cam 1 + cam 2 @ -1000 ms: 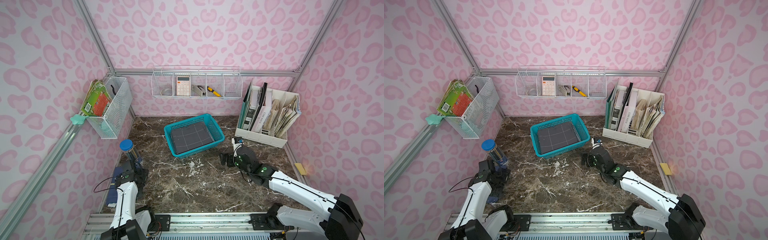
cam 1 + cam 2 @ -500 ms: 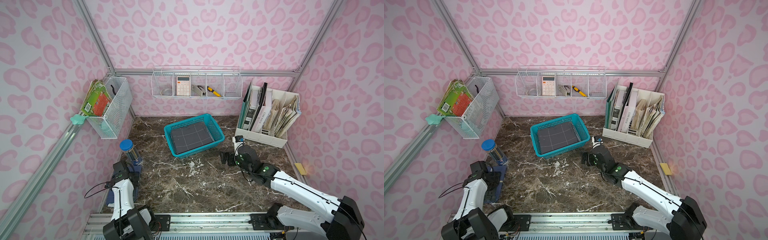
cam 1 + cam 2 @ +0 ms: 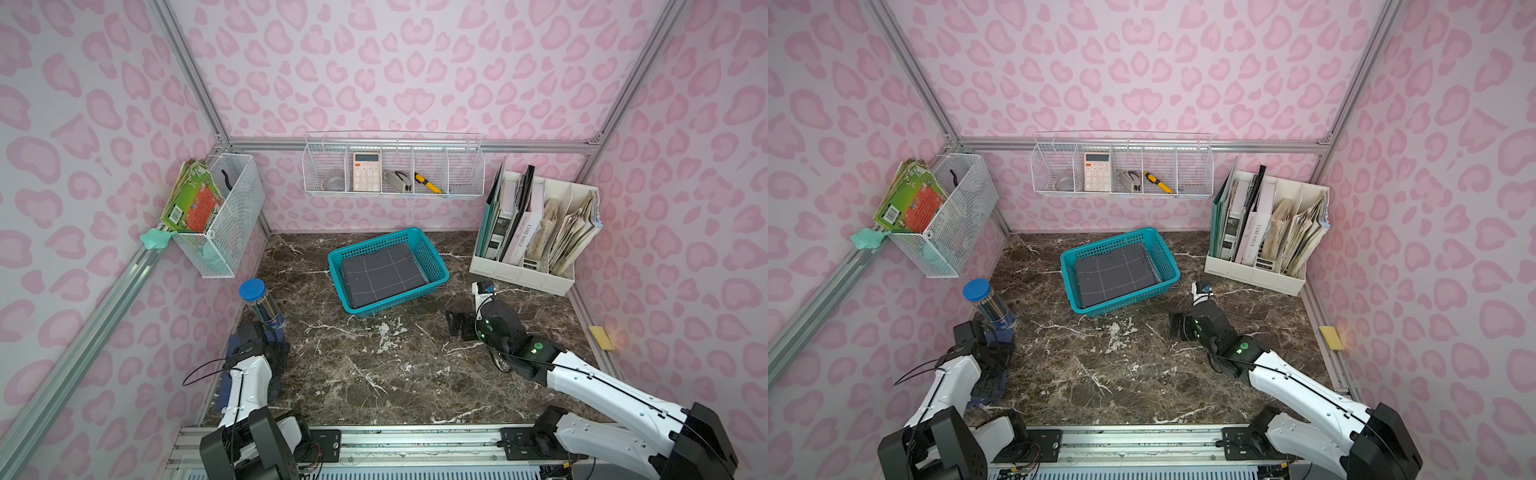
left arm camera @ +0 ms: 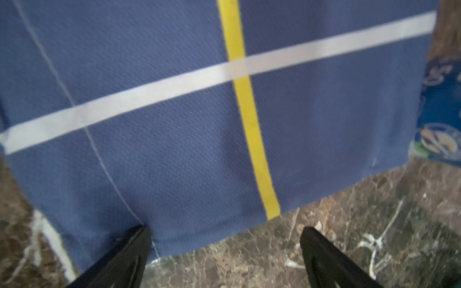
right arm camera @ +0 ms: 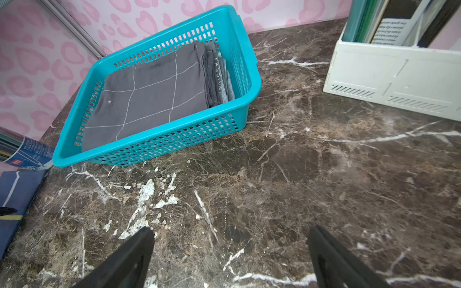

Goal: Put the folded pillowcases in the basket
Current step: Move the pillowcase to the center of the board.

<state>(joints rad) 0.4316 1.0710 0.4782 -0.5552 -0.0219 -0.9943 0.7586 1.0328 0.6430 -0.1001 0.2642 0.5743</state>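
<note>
Item: folded pillowcase (image 4: pixel 174 137), blue weave crossed by one white band, one yellow band and a thin pale line. It lies flat on the marble table (image 5: pixel 299 174) at the near left, beside a blue-capped pencil tube (image 3: pixel 259 303). Left gripper (image 4: pixel 224 230) above its edge, jaws wide, one finger over the cloth, the other over bare marble, nothing held; this arm has shifted slightly since a second ago. Right gripper (image 5: pixel 232 229) slightly shifted, jaws wide, empty, over bare marble. Farther back: teal lattice basket (image 5: pixel 159 147), unmoved, containing a grey grid-lined folded cloth (image 5: pixel 149 94).
</note>
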